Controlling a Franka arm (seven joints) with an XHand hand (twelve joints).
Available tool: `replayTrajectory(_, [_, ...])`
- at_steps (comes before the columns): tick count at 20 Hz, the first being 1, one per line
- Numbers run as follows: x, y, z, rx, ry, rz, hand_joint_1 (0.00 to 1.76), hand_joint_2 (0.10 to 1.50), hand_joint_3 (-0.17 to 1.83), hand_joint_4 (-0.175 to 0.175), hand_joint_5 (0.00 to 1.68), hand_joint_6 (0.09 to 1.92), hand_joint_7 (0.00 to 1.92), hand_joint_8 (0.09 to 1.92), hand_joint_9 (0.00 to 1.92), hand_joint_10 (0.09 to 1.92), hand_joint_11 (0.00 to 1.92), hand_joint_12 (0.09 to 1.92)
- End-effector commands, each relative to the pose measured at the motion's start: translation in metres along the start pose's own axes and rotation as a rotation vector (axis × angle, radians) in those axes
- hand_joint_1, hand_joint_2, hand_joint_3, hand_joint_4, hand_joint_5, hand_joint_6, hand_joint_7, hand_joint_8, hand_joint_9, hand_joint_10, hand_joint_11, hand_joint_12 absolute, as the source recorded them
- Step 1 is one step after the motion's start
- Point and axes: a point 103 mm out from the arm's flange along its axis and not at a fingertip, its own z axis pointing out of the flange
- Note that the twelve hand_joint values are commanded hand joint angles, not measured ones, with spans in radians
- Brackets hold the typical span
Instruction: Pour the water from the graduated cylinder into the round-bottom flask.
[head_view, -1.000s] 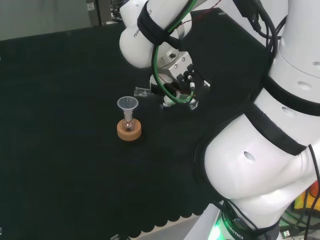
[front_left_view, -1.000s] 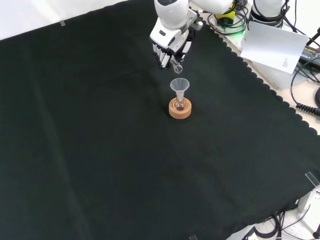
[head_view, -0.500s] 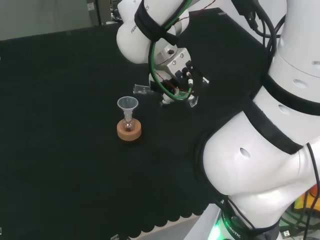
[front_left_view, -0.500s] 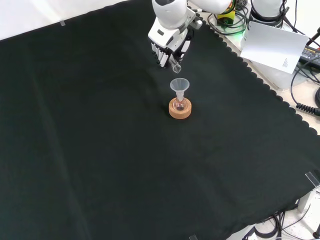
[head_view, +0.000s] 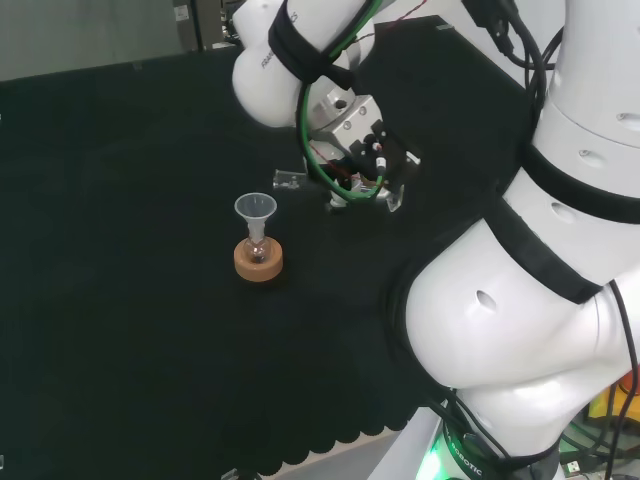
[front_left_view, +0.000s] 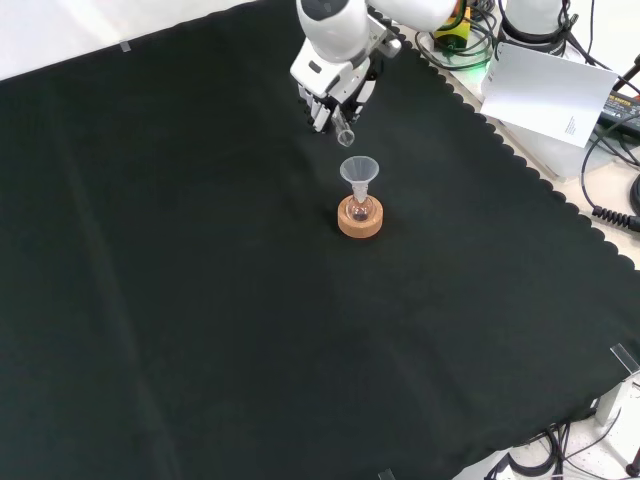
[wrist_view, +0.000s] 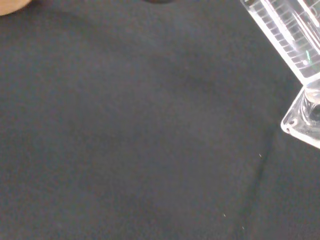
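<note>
Graduated cylinder (front_left_view: 343, 133): we see it in the hand (front_left_view: 330, 95), fingers wrapped round the clear tube, carried above the surface (front_left_view: 180, 300).
Cylinder axis: tipped well off upright. Head view has the open mouth (head_view: 289, 181) pointing left toward the funnel; the square foot (wrist_view: 305, 120) sits at the hand end, per the wrist view.
Funnel (front_left_view: 359, 170): seated in the neck of the round-bottom flask (front_left_view: 360, 211), upright.
Flask: on a cork ring (front_left_view: 360, 221), small, contents not clear to us.
Key relation: cylinder mouth is near the funnel rim but not over it. In the front view the mouth sits just above and slightly left of the funnel; in the head view it is right of the funnel and a bit higher.
Water level: we cannot read it in the cylinder, and we see no stream.
Next move, our call: the mouth has to come over the funnel bowl along the cylinder's own axis before any more tilt.
Risk, our call: tilt first and the water lands on the cloth beside the cork ring.
</note>
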Motion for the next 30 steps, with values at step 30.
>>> replayTrajectory(30, [0.0157,0.0046,-0.0157,0.017,-0.212,0.014,1.09,1.15,0.0,-0.06,0.92,1.1,1.2,0.42,1.43,0.09,1.33,0.7])
